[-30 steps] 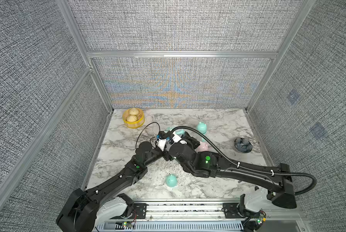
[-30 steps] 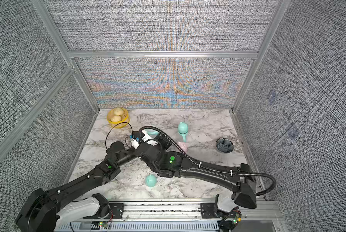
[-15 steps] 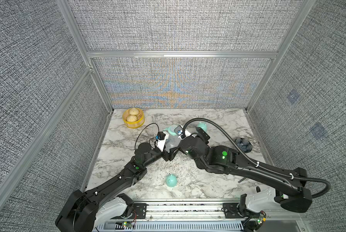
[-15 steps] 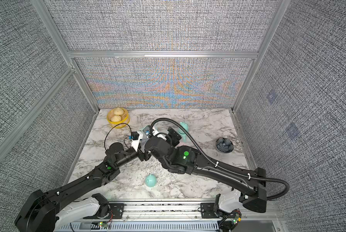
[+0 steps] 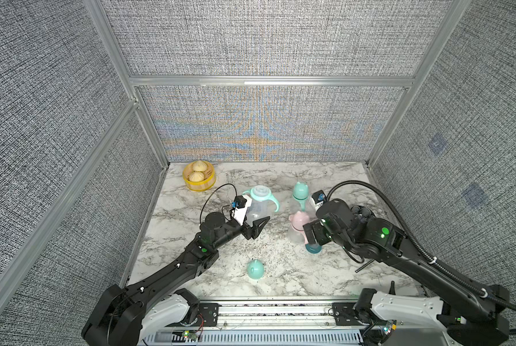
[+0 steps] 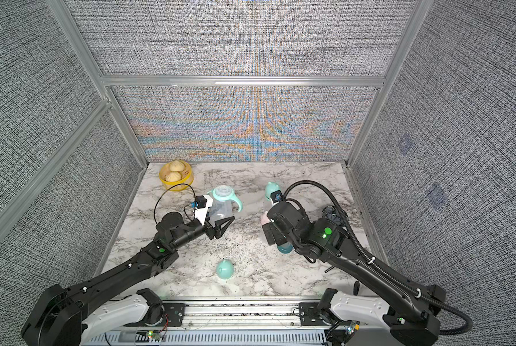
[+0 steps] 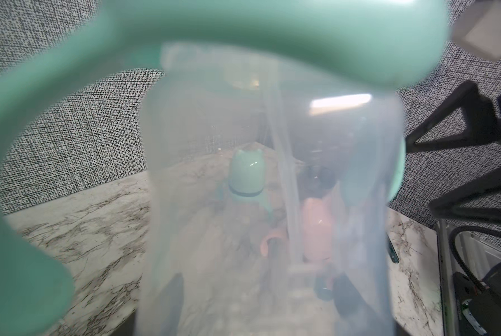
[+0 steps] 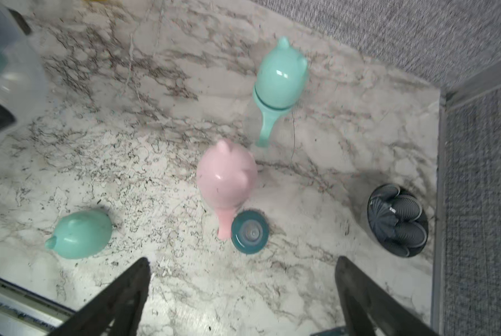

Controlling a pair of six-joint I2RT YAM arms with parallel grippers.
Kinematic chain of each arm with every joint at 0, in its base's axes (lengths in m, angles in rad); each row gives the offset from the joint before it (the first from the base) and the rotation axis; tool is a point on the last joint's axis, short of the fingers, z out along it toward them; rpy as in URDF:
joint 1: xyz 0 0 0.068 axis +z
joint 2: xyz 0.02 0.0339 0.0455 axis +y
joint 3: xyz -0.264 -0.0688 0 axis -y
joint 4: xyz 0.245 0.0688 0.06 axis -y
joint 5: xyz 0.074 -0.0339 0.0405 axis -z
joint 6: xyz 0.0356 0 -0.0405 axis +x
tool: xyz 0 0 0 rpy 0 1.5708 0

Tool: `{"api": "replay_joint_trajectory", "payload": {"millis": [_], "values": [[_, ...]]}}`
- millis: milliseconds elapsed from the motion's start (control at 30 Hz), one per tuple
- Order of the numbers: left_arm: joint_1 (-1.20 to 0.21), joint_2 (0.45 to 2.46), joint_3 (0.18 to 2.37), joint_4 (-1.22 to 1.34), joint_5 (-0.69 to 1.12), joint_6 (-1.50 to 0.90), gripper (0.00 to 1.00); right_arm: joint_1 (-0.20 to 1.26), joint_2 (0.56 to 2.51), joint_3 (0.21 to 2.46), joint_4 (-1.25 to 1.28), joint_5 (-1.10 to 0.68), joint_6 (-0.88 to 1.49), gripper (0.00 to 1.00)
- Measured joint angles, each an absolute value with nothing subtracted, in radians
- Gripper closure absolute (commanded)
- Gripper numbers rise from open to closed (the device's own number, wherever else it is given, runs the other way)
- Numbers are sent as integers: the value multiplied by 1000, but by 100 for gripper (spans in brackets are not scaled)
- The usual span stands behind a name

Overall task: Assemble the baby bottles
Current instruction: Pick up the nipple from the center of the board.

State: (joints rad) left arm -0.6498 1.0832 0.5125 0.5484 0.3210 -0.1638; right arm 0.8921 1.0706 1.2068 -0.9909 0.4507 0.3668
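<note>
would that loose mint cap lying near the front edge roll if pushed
Probably: the mint cap lies on its side, rounded and egg-like, so it may roll or spin. Its glossy surface looks slippery; small plastic, likely light.

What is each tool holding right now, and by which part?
The left tool grips the clear bottle by its body; the right tool is open, holding nothing.

A yellow steamer basket (image 5: 199, 186) holding two pale buns (image 5: 198, 165) sits in the far left corner of the marble tabletop (image 5: 325, 176), a dark fan-patterned bowl (image 8: 397, 221) stands near that tabletop's right edge, and grey woven wall panels (image 5: 265, 45) enclose it on three sides.
</note>
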Motion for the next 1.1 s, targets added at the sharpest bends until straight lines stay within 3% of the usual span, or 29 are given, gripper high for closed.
{"api": "replay_joint_trajectory", "payload": {"millis": [533, 1100], "values": [[-649, 1055, 518, 545, 359, -160, 100, 682, 1067, 746, -782, 307, 628, 7], [-649, 1066, 518, 535, 369, -158, 100, 548, 1279, 695, -488, 228, 646, 17]]}}
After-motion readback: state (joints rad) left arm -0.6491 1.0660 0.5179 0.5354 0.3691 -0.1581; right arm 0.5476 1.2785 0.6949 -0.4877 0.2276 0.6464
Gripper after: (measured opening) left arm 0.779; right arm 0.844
